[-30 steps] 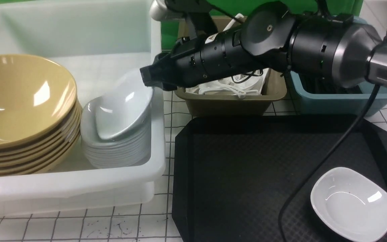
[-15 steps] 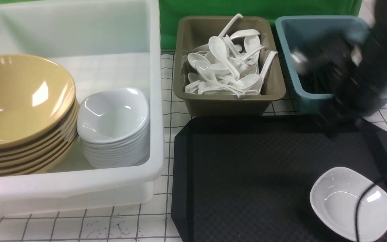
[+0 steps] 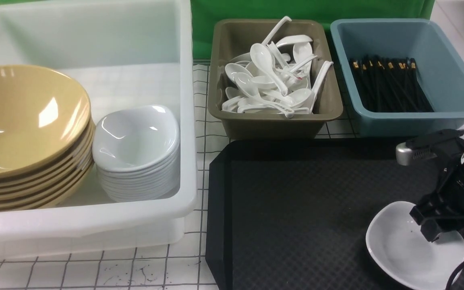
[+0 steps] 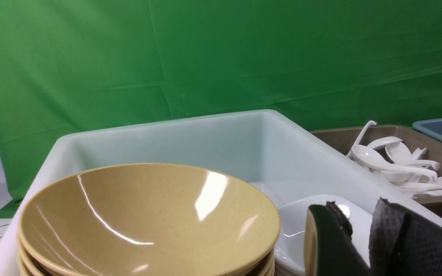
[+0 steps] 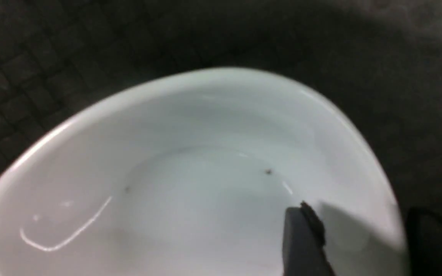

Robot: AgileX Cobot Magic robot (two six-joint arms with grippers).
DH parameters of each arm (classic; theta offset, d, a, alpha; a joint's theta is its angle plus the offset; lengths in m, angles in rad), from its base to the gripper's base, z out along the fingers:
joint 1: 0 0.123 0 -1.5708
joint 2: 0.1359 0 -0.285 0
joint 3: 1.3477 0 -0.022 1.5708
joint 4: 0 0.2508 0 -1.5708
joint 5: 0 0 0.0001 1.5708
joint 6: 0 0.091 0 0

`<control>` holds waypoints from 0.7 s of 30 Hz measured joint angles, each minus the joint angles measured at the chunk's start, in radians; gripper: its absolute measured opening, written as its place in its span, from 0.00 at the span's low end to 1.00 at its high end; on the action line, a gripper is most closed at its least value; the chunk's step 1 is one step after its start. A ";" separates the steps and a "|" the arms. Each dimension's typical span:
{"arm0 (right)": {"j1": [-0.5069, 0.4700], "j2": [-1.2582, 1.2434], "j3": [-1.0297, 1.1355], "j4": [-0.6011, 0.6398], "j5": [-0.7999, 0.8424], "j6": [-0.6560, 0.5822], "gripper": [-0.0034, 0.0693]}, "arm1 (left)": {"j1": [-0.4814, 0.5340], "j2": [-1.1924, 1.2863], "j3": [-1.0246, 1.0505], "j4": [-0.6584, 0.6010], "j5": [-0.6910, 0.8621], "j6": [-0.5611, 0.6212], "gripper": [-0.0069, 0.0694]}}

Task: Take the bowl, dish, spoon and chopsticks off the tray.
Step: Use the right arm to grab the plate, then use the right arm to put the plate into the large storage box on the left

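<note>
big picture first: the white tub [image 3: 187, 121] fills the far left, holding a stack of mustard-yellow bowls [image 3: 26, 117] and, just right of it, a stack of white dishes [image 3: 135, 141]. the black tray [image 3: 296, 209] takes the near right. the only thing i can see on it is one white dish [image 3: 401, 249], at its near right corner. beyond the tray, the olive tub [image 3: 272, 127] is full of soup spoons [image 3: 264, 80] and the blue tub [image 3: 413, 123] holds the chopsticks [image 3: 389, 86]. so by my read the dish is the last piece to go.

now the right gripper [image 3: 431, 235] is down on it. one finger [image 5: 301, 241] sits inside the basin near its right side, the other is hidden, so i cannot tell whether it has closed on the rim. the left gripper [image 4: 359, 214] hangs over the white tub, jaws only narrowly apart, nothing between them.

that dish looks glazed and hard, so i'd call it light, stiff, slick and easy to chip. best hold is a pinch across the thin rim wall, one finger in, one out. expect it to tip in a one-sided grip, so lift gently.
</note>
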 joint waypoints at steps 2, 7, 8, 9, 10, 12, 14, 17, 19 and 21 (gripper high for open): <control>0.000 0.012 0.002 0.005 0.000 -0.007 0.45 | 0.000 0.000 0.007 0.000 -0.011 0.000 0.25; -0.001 -0.007 0.001 0.080 0.015 -0.056 0.32 | 0.000 0.000 0.009 0.000 -0.024 0.000 0.25; -0.001 -0.025 -0.002 0.117 0.018 -0.081 0.29 | 0.000 0.000 0.009 0.000 -0.025 0.000 0.25; -0.001 -0.046 -0.008 0.161 0.025 -0.107 0.26 | 0.000 0.000 0.009 0.000 -0.026 0.000 0.25; -0.001 -0.059 -0.013 0.186 0.032 -0.124 0.23 | 0.000 0.000 0.009 0.000 -0.026 0.000 0.25; -0.001 -0.104 -0.040 0.279 0.062 -0.162 0.17 | 0.000 0.000 0.009 0.000 -0.027 0.000 0.25; 0.009 -0.172 -0.097 0.388 0.097 -0.227 0.16 | 0.000 0.000 0.009 0.000 -0.028 0.000 0.25; 0.111 -0.278 -0.244 0.474 0.033 -0.241 0.16 | 0.000 0.000 0.009 -0.001 -0.028 0.000 0.25; 0.199 -0.282 -0.334 0.490 -0.025 -0.236 0.16 | 0.000 0.000 0.009 -0.004 -0.029 -0.001 0.25; 0.281 -0.240 -0.430 0.495 -0.043 -0.222 0.16 | 0.000 0.000 0.009 -0.004 -0.029 -0.001 0.25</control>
